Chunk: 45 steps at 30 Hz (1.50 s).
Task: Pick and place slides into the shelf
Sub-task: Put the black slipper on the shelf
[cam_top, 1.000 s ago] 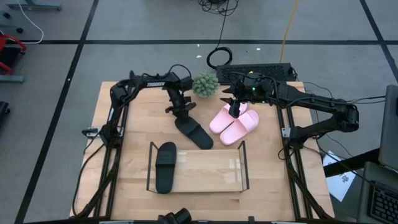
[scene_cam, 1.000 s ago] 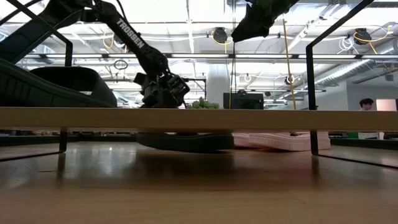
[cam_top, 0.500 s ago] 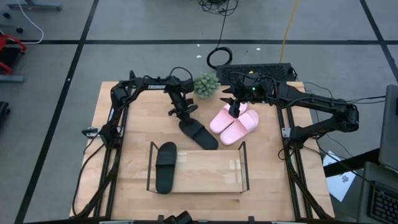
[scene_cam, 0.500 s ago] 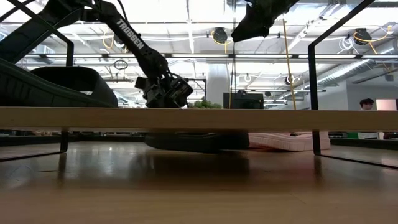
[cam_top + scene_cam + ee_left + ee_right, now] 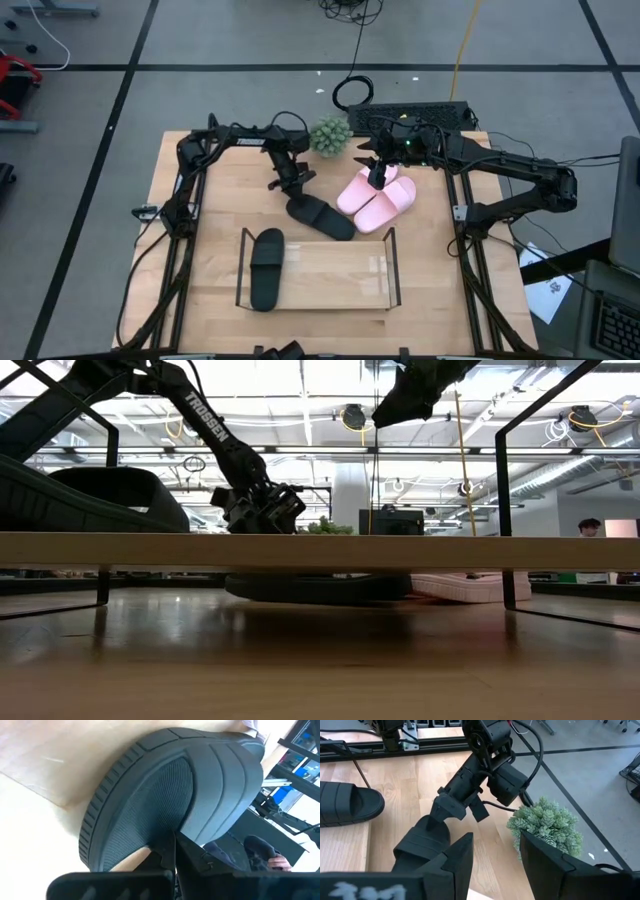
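Note:
One black slide (image 5: 322, 217) shows slantwise in the high view, with my left gripper (image 5: 291, 185) shut at its far end. In the left wrist view its ribbed footbed (image 5: 160, 810) fills the picture. The second black slide (image 5: 265, 268) lies in the left end of the shelf (image 5: 340, 264). The pink pair (image 5: 378, 199) rests side by side on the table, right of the first slide. My right gripper (image 5: 377, 177) hangs open well above the pink pair's far end, touching nothing. My left gripper (image 5: 170, 856) touches the black slide's heel edge (image 5: 156, 839) with its two shut, empty fingers, coming from the table's far side and slanting down. The slide stretches away from the fingers toward the near right. Whether its toe end touches the wood, I cannot tell.
A small green plant (image 5: 330, 135) stands at the far edge between the two arms, and a black box (image 5: 420, 113) lies behind the right arm. The shelf's wire frame ends (image 5: 391, 262) stand upright. Bare wood shows to the left of the shelf. A person (image 5: 590, 528) shows far off in the room.
My left gripper has moved a little toward the table's near and right edges and has shut at the black slide. The slide has shifted rightward toward the pink pair and has turned more crosswise. My right arm has kept still.

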Each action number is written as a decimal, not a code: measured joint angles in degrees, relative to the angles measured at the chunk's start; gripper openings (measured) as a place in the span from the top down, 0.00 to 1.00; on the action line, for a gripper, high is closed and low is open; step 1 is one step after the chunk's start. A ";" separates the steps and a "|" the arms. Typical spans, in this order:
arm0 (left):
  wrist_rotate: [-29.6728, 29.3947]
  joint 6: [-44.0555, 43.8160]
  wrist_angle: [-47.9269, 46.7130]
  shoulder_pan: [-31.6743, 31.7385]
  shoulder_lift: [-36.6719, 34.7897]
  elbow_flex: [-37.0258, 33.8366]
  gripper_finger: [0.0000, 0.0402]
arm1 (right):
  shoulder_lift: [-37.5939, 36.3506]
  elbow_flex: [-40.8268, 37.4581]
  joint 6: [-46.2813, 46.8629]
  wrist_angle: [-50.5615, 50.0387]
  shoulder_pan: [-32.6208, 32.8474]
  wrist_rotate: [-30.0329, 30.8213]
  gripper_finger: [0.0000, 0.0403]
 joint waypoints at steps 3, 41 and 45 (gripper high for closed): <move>-0.92 -0.01 -0.09 0.31 -1.04 -0.01 1.00 | 0.00 -0.01 0.08 0.00 0.00 0.00 0.62; -23.80 -1.39 -8.87 4.64 -27.32 -0.01 0.96 | 1.00 0.01 -7.72 8.98 6.72 -11.93 0.62; -26.97 -5.13 -8.72 6.30 -35.39 0.01 0.95 | 5.53 0.01 -7.89 10.63 8.63 -11.93 0.62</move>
